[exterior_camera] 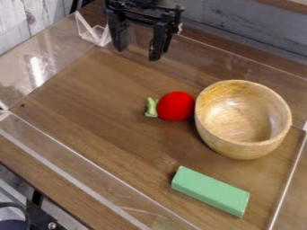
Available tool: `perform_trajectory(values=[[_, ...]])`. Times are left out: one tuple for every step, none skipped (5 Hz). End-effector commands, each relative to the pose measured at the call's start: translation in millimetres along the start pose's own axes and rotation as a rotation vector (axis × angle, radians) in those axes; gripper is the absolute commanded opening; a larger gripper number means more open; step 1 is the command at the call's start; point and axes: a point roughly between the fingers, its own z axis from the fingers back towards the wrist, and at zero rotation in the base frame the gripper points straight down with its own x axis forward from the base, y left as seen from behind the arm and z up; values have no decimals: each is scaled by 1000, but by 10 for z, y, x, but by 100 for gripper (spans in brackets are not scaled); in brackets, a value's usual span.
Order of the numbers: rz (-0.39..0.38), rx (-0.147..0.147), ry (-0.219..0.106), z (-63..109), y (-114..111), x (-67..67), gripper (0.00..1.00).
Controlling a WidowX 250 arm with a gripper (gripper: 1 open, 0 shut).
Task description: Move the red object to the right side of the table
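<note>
At table (84, 108) centre, red object (178, 105) seems to touch the bowl (243, 117); gripper (135, 43) hangs empty, fingers spread: descend from the open side.

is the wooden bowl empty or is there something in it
Empty. The wooden bowl stands upright and its bare inside shows; the red object lies on the table beside its rim, outside it.

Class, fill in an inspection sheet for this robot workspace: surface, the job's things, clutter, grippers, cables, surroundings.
Surface: dark wood-grain table, low clear walls around it.
Job's things: red object with green stem, near the middle, close beside the wooden bowl.
Clutter: wooden bowl, empty; green block lying flat at the front.
Grippers: gripper open, pointing down, near the back edge, holding nothing.
Cables: a black one at the front left, outside the table.
Surroundings: clear stand at the back left.
</note>
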Motion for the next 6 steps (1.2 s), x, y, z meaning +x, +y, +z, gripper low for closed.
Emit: perform_trajectory(values=[[3, 12, -76, 140, 78, 81, 100], [1, 18, -87, 110, 122, 122, 100], [-6, 24, -101, 70, 148, 169, 100], [-18, 30, -121, 34, 168, 231, 100], [-28, 35, -142, -2, 192, 289, 100], [-48, 48, -159, -27, 255, 330, 100]])
